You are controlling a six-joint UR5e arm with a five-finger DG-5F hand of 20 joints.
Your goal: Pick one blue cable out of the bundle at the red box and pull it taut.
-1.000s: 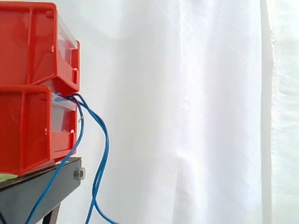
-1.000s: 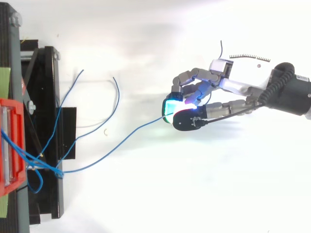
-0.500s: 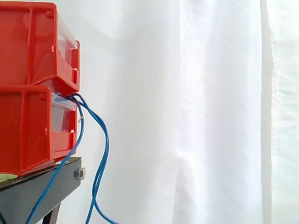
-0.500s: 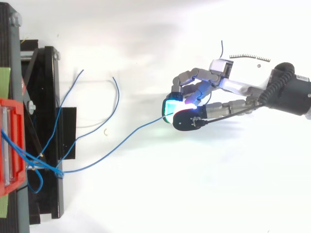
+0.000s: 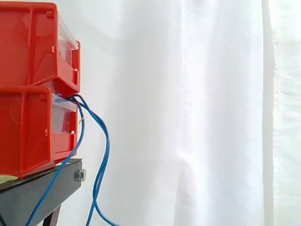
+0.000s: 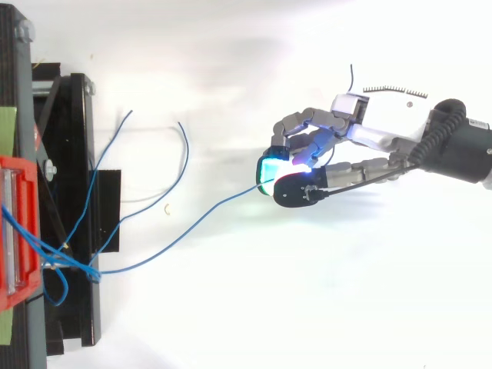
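Observation:
In the top view my hand (image 6: 361, 134) reaches in from the right, its fingers and thumb curled and pinching one blue cable (image 6: 192, 224) between glowing cyan and magenta pads (image 6: 270, 167). That cable runs in a shallow sagging curve left and down to the bundle (image 6: 58, 261) at the red box (image 6: 17, 231). In the side view several blue cables (image 5: 101, 155) leave the gap between two stacked red boxes (image 5: 33, 127) and hang down past the black stand (image 5: 42, 188).
Two loose blue cable ends (image 6: 184, 150) curl over the white floor left of my hand. The black stand (image 6: 73, 215) lies along the left edge in the top view. A white curtain (image 5: 197, 113) hangs behind the boxes.

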